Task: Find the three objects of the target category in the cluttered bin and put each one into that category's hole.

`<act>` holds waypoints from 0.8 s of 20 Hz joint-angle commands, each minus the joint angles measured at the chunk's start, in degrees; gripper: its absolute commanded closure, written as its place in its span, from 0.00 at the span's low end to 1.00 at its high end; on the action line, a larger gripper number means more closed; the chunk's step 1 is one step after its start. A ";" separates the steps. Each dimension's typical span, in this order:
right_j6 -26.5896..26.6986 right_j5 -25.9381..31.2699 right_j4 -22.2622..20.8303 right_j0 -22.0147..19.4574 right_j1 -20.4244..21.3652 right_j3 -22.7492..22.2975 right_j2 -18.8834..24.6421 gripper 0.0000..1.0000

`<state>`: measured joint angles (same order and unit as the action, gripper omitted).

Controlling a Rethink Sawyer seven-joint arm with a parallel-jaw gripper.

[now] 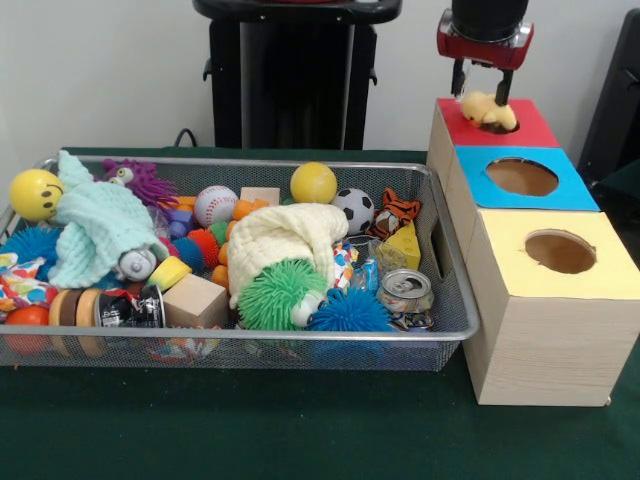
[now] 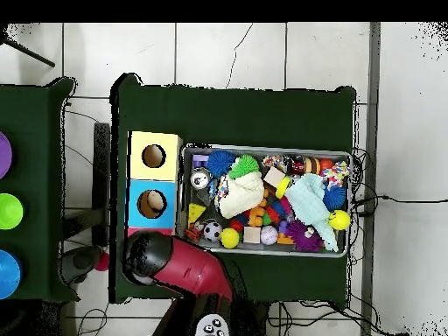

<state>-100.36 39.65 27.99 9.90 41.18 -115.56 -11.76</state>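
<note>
Green cloth [image 1: 300, 430] covers the table, and on it the wire-mesh bin [image 1: 455, 290] serves as the landmark, wide and shallow, packed with clutter. Beside the bin's right end in the front view stands a row of three pale wooden boxes, yellow-topped [image 1: 560, 262] closest to the camera, blue-topped [image 1: 580, 190] behind it, red-topped [image 1: 530, 128] farthest. Above that red-topped box, beyond the bin's far right corner, hangs the gripper [image 1: 480, 98], its dark fingers parted on either side of a yellow plush duck [image 1: 487, 108]; whether they press on it I cannot tell. The duck sits at the round hole [image 1: 497, 127] in the red top, covering most of it. Inside the bin, near its far right corner, lies an orange black-striped tiger [image 1: 397, 213], just beside a soccer ball [image 1: 352, 208].
</note>
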 commanded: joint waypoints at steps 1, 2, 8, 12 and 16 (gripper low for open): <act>-3.83 5.28 -6.90 -4.70 -3.84 5.62 1.27 0.00; -3.61 6.01 -7.91 -5.13 -3.91 6.52 1.16 0.00; -3.38 3.49 -10.82 -6.23 -4.08 7.33 2.09 0.00; -4.13 3.41 -12.45 -6.38 -4.34 8.34 1.88 0.00; -6.49 1.34 -11.84 -6.81 -5.29 8.94 2.37 0.00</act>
<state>-100.36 42.52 19.22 4.74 40.15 -109.43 -11.77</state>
